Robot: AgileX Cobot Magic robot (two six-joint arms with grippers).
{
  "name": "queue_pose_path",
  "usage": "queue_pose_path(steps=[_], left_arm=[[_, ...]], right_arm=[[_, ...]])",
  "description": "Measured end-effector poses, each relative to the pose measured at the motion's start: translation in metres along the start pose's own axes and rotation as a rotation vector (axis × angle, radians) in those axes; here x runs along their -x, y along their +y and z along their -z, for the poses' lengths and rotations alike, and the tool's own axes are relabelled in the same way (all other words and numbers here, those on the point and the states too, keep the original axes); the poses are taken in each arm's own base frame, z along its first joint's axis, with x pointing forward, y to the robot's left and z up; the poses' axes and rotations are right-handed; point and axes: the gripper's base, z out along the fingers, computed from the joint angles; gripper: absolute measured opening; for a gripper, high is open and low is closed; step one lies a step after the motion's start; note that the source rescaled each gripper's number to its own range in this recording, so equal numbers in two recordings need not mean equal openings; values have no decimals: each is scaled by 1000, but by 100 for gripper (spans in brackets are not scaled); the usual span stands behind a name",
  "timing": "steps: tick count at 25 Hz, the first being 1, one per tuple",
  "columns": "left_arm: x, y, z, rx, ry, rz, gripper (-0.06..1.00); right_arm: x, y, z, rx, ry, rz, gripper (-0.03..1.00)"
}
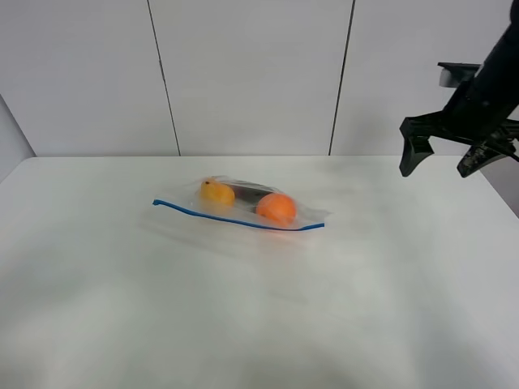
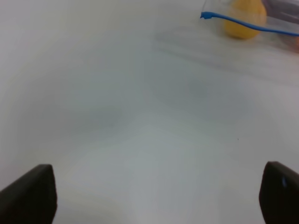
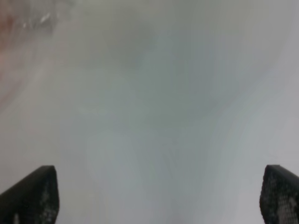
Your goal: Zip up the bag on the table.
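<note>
The clear bag [image 1: 243, 204] lies flat in the middle of the white table [image 1: 243, 316]. Its blue zipper strip [image 1: 235, 219] runs along the near edge. Two orange fruits [image 1: 276, 208] and a dark item show through it. My right gripper [image 1: 437, 168] is open and empty, raised above the table's far right, well to the right of the bag. My left gripper [image 2: 154, 198] is open and empty over bare table; the bag's corner [image 2: 280, 11] and zipper end [image 2: 210, 16] show ahead of it. The left arm is out of the exterior view. The right wrist view is blurred, with the right gripper [image 3: 154, 198] open.
A panelled white wall [image 1: 251, 73] stands behind the table's far edge. The table's right edge [image 1: 499, 190] lies under the right arm.
</note>
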Motion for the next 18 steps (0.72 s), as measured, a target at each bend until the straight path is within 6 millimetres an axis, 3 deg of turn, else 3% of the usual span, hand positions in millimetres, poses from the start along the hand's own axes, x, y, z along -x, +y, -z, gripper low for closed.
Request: queue_pose_path(steps=[6, 11, 18], left_arm=[[0, 0, 0, 2, 0, -1, 100], [0, 0, 0, 2, 0, -1, 100], [0, 0, 0, 2, 0, -1, 100]], right_arm=[[-89, 0, 30, 0, -10, 1, 100], [-172, -2, 32, 0, -36, 60, 100], [-255, -4, 33, -8, -401, 82, 100]])
